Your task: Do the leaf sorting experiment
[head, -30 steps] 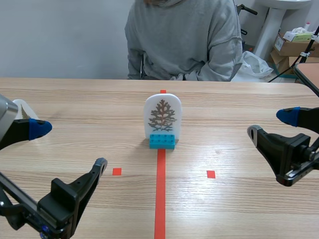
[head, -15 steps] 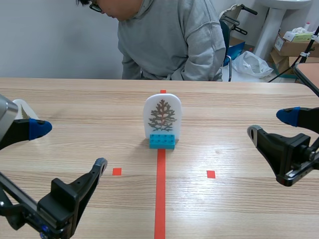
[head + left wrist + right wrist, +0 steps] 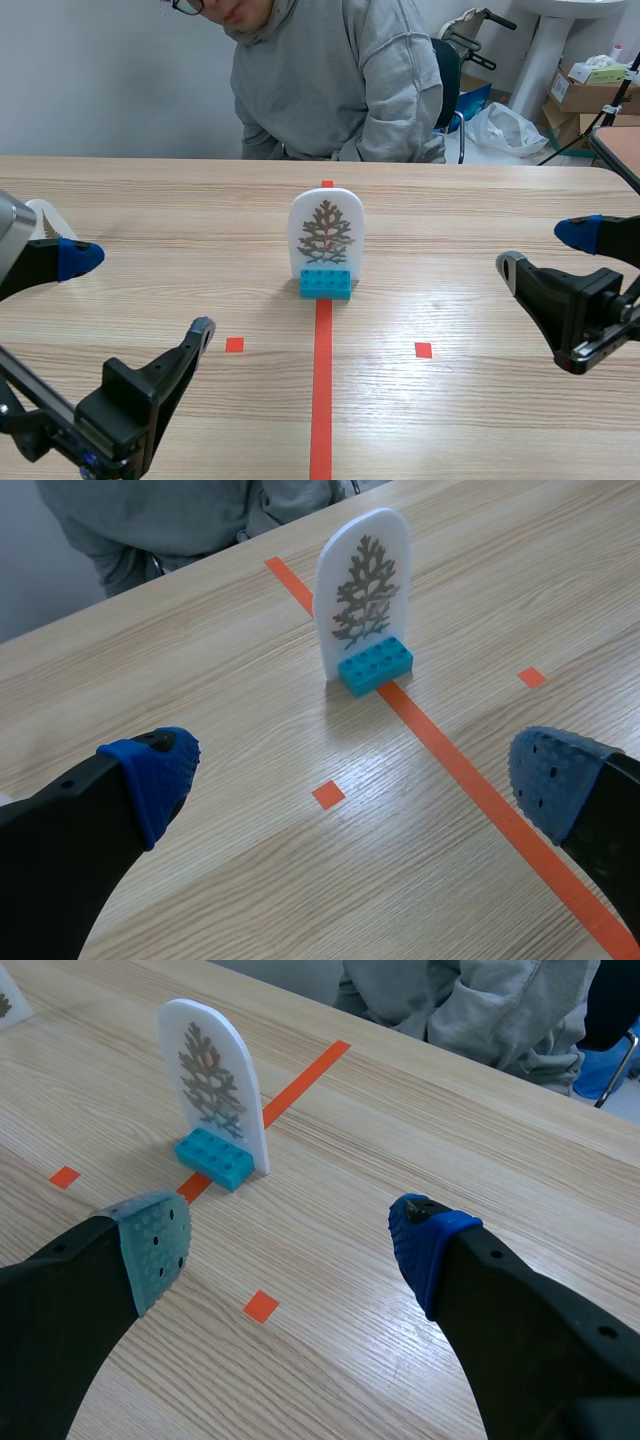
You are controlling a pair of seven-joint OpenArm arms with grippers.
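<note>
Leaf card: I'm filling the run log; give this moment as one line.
leaf card upright in blue brick, untouched | left gripper open, empty | right gripper open, empty | person seated opposite

We meet an obstacle in the middle of the tabletop [image 3: 470,420]: the upright leaf card [image 3: 326,232] on its blue brick [image 3: 325,284]. Bare wood separates it from the left tool [image 3: 144,293] and the right tool [image 3: 542,248], both spread wide.

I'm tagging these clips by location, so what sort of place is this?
Most likely a robotics lab or test room: a wooden table marked with orange tape, a leaf card stood in a blue brick, and cardboard boxes piled in the corner behind the person.
</note>
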